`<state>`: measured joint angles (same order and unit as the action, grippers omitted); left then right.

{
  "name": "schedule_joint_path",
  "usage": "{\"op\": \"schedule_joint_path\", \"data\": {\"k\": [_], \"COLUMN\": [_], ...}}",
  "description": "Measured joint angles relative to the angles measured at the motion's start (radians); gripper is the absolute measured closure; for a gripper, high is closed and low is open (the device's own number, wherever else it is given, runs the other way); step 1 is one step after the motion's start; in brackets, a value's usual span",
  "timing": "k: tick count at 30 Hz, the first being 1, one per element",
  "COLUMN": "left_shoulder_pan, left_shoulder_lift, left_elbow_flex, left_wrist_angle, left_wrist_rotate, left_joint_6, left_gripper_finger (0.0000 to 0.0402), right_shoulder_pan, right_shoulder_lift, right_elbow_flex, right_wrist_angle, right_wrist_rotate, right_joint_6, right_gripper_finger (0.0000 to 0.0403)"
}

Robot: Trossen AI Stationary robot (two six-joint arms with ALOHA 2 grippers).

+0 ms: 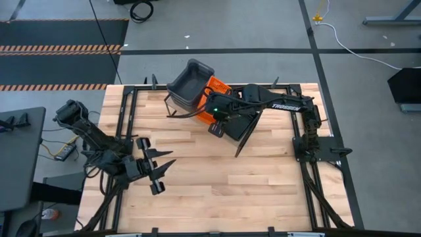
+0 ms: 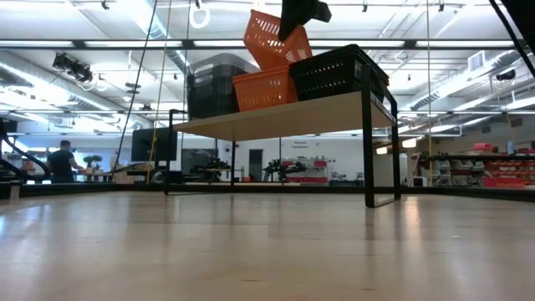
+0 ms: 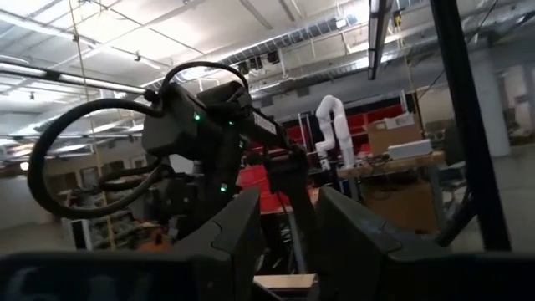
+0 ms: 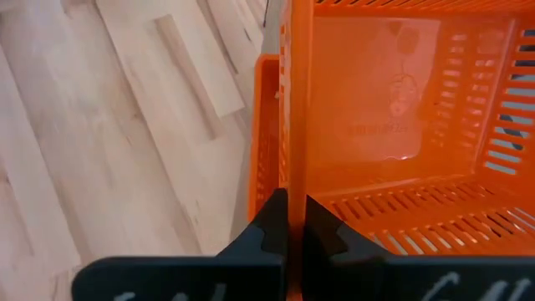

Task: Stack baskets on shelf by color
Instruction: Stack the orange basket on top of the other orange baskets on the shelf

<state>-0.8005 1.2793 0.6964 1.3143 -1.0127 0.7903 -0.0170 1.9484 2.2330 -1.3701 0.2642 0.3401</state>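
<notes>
**A:** Start on the left. What is your left arm doing?

**B:** Waiting. My left gripper (image 1: pixel 160 172) hangs over the near-left part of the wooden tabletop (image 1: pixel 217 184), fingers partly open and holding nothing, well apart from the shelf (image 2: pixel 276 114).

**A:** And what stands on the shelf, left to right in the level view?

**B:** A grey basket (image 2: pixel 219 85) at the left end, an orange basket (image 2: pixel 266 89) in the middle and a black slotted basket (image 2: pixel 338 73) at the right. They sit close side by side. I can't see into the grey or black one from there, and whether either is a single bin or a nested pair I can't tell.

**A:** Then the right arm?

**B:** My right gripper (image 4: pixel 290 219) is pinched tight on the side wall of a second orange basket (image 4: pixel 393 109), one finger inside and one outside. I hold it tilted in the air above the seated orange one, whose rim (image 4: pixel 261 142) shows just beside and below it. The held basket is empty (only a moulded mark on its floor).

**A:** How do you finish this well?

**B:** I judge it needs levelling first, since a tilted bin will catch a corner on the lower rim. Then I should line up the two rims, lower straight so it nests, and let go only once it is seated, keeping clear of the black neighbour.
</notes>
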Motion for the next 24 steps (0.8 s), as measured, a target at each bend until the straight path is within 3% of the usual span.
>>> {"op": "schedule_joint_path", "data": {"k": [16,24], "left_shoulder_pan": [0.015,0.05], "left_shoulder_lift": [0.0,0.0], "left_elbow_flex": [0.0,0.0], "left_wrist_angle": [-0.011,-0.01], "left_wrist_rotate": [0.051,0.126], "left_joint_6": [-0.054,-0.067], "left_gripper_finger": [0.0271,0.0271], "right_shoulder_pan": [0.0,0.0], "right_shoulder_lift": [0.0,0.0], "right_elbow_flex": [0.0,0.0], "right_wrist_angle": [0.0,0.0], "right_wrist_rotate": [-0.001,-0.001], "right_joint_6": [-0.003,-0.003], "right_gripper_finger": [0.0394,0.0394]}}
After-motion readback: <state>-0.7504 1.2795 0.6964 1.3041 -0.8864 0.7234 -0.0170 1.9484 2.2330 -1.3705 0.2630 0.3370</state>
